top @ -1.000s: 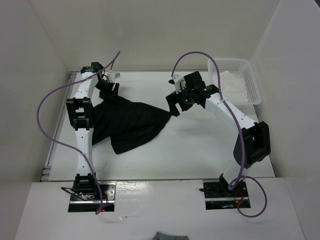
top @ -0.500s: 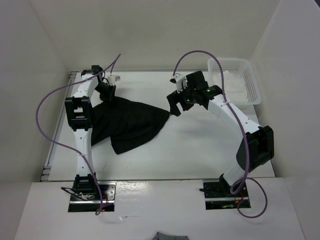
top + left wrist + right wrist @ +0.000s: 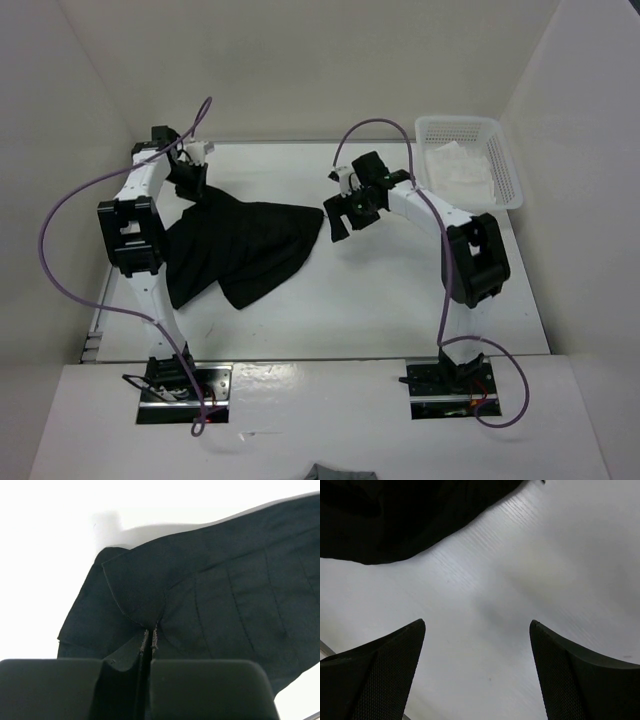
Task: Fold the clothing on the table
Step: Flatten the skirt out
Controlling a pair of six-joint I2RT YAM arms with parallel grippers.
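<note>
The clothing, a black pleated skirt, lies rumpled on the left half of the white table. My left gripper is at its far left corner. In the left wrist view that gripper is shut on a pinched fold of the clothing, with fabric caught between its fingertips. My right gripper hovers just off the skirt's right edge. In the right wrist view it stands open over bare table, nothing between the fingers. The clothing fills that view's upper left.
A white mesh basket holding a white cloth stands at the far right corner. White walls close in the table on the left, back and right. Purple cables loop off both arms.
My left gripper has closed on the skirt's far corner and shifted left, dragging the fabric with it. The right arm has swung left and nearer, following the skirt's right edge.
</note>
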